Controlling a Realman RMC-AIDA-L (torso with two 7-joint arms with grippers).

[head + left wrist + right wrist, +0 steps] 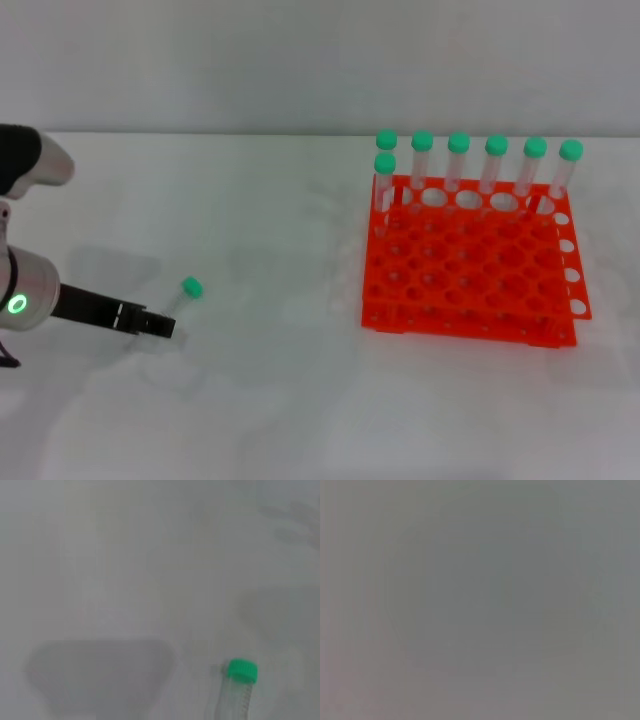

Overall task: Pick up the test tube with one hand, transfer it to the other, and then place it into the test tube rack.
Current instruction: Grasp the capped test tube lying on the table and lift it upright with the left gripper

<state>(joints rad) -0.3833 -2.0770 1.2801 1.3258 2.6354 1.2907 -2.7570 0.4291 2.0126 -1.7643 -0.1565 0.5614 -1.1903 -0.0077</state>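
Left tool (160, 325) beside test tube (185, 297); orange rack (470, 265) holds seven tubes (495, 165).

- We find no text, brand, number or sign that can be read in any of the three views.
- The test tube (234, 695) shows faint graduation marks along its clear wall in the left wrist view, but we cannot read any figures on them.
- The test tube rack (470, 265) carries no lettering that we can make out.
- The right wrist view shows us only a plain grey field, with nothing written on it.
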